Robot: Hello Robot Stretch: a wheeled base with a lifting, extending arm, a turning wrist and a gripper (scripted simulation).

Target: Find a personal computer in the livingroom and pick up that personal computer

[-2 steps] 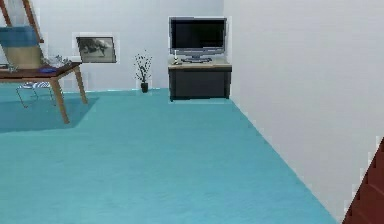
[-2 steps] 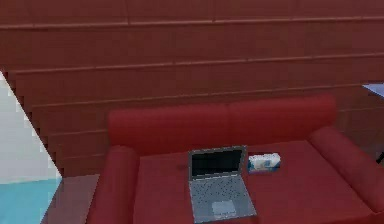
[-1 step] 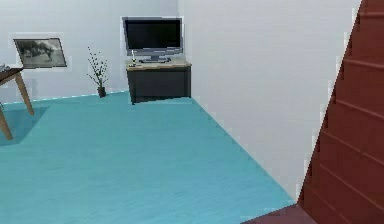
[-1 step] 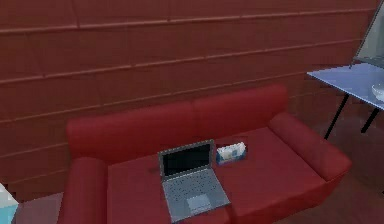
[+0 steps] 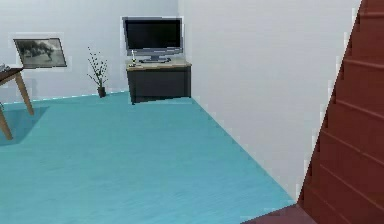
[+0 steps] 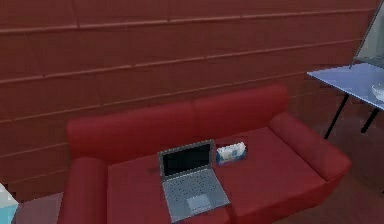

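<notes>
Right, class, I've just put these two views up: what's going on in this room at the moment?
A wheeled robot is searching a living room for a computer to pick up. In the arm side view, an open laptop lies on the seat of a red sofa, with a small box beside it; it has not yet been lifted. The forward view looks across a teal floor to a television on a dark stand.

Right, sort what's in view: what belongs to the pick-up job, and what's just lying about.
For the job:
laptop, lid up, on the seat of the red sofa

Just lying about:
small box on the sofa by the laptop
blue-topped table
television on its dark stand
potted plant
framed picture
</notes>
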